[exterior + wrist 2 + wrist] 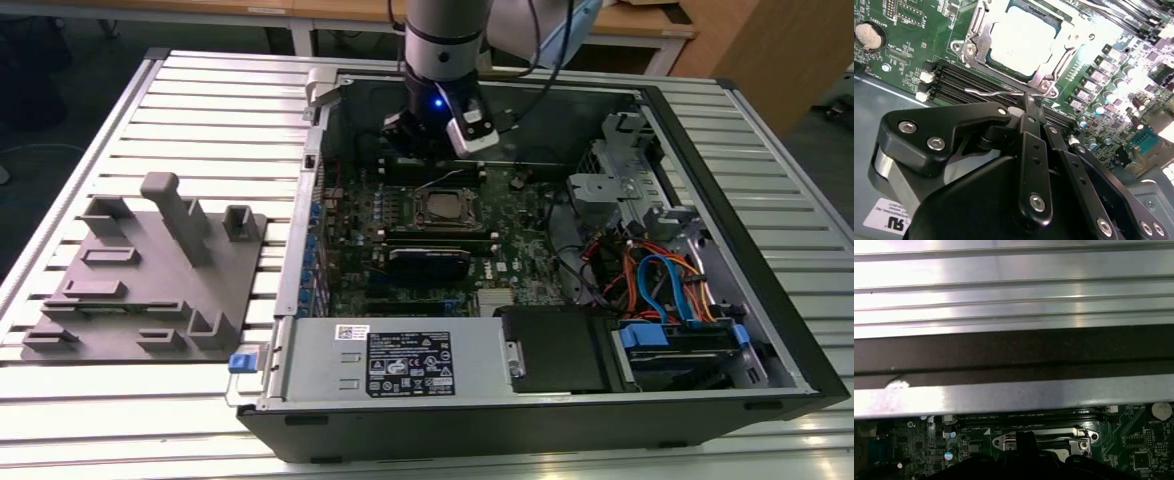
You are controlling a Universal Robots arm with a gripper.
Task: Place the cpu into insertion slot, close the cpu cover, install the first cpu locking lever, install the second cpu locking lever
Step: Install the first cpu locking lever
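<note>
While near cpu [1021,37], end effector [1028,101].

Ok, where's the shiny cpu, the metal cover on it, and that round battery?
cpu [1021,40]: second wrist view, middle of its silver top.
cpu cover [979,37]: second wrist view, on one side bar of the metal frame.
round battery [869,34]: second wrist view, middle of its flat face.
</note>
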